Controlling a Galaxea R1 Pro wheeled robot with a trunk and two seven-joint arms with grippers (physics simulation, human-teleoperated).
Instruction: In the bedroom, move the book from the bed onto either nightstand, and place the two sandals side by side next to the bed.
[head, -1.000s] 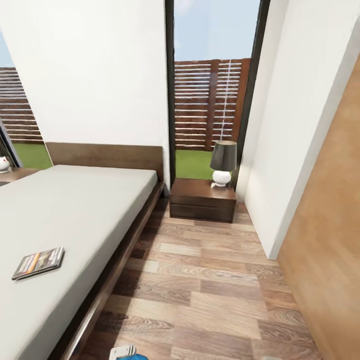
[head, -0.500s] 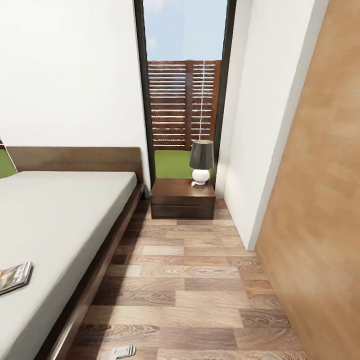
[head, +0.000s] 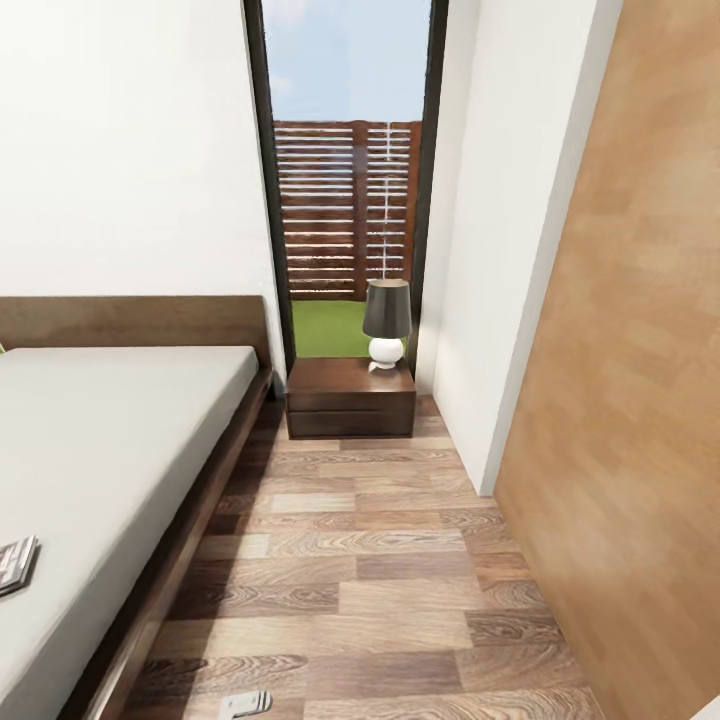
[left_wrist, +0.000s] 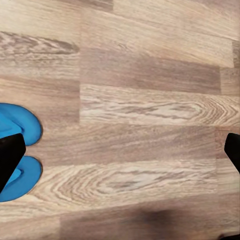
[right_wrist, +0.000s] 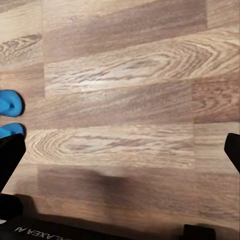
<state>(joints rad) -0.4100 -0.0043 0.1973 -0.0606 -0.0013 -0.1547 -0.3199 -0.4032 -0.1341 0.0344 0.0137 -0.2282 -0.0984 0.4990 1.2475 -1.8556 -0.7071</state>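
Head view: low dark-framed bed w/ off-white mattress (head: 90, 440) sat at 9 o'clock, thin dark paperback book (head: 15, 565) on it near 8. Glossy red-brown nightstand (head: 350, 397) w/ dark-shaded lamp (head: 386, 322) stood at 12, plank floor (head: 370, 570) between. Two blue flip-flops (left_wrist: 17, 150) lay side by side on floor. Left gripper (left_wrist: 120, 155) and right gripper (right_wrist: 120, 155) fingers spread apart, nothing held.

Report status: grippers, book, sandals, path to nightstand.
Left gripper and right gripper open, empty, over floor. Paperback book on off-white bed. Blue sandals together on wood floor. Nothing between robot and lamp nightstand.
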